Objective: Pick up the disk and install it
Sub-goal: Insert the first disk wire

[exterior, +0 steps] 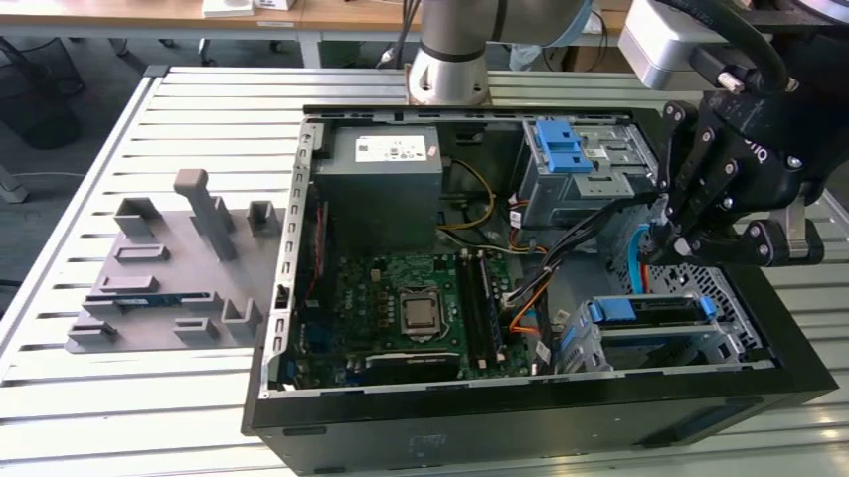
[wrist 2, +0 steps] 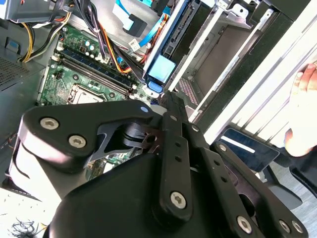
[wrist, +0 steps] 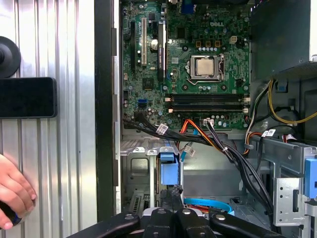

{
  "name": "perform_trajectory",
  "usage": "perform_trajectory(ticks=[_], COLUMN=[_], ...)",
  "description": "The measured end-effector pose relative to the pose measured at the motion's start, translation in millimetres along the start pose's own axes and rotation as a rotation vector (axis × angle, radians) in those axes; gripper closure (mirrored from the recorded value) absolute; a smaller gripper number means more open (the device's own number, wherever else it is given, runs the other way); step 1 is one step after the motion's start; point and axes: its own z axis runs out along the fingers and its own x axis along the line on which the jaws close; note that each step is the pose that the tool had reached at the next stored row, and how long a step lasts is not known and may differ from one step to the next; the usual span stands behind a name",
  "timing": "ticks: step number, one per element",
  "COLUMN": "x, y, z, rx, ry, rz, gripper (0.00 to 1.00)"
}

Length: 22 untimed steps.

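My claw [wrist: 171,192] was closed and gripped nothing, its tips at the blue bracket end of the disk [wrist: 168,168]. The disk sat in the cage [wrist: 138,166] inside the case [wrist: 104,124]. I judged the closed tips were better for pressing than for holding.

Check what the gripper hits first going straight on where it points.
Most likely the blue plastic bracket end of the flat silver disk, standing in the grey metal drive cage. The gripper aims right at it in the first wrist view; the gap left is unclear.
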Motion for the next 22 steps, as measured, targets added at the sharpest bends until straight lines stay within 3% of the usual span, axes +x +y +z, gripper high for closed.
perform_trajectory(ticks=[16, 22], x=[0.0, -0.7], y=[0.0, -10.5], z=[0.2, 2.1], rx=[0.0000, -0.0001], ry=[0.0001, 0.0000], rz=[0.000, 0.000], gripper=[0.89, 0.89])
